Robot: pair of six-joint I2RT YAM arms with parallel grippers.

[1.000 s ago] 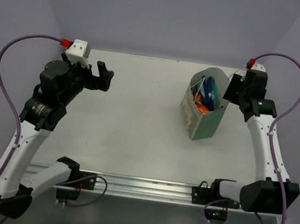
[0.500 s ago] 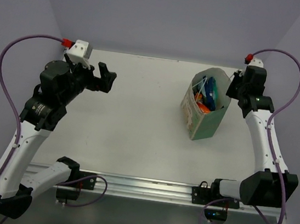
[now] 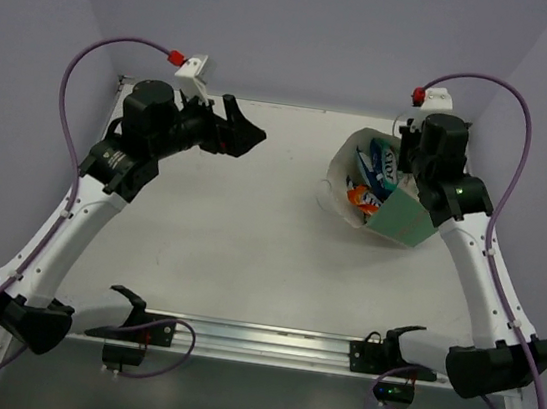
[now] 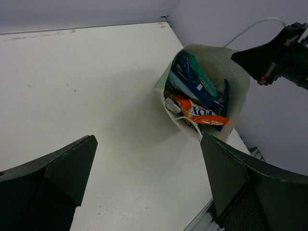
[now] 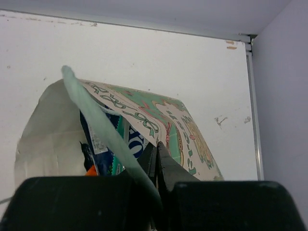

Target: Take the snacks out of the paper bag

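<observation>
Rim of paper bag (image 3: 405, 220) pinched by right end effector (image 5: 157, 167); left end effector (image 4: 147, 138) wide, well apart

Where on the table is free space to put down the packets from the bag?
The wide bare table between the left gripper and the paper bag is free. Crowded only around the bag, which the right gripper pinches.

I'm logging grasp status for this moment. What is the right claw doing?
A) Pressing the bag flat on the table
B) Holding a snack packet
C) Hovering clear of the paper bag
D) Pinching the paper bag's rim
D: in the right wrist view the right claw is closed on the rim of the paper bag, with the snacks inside the bag.
</observation>
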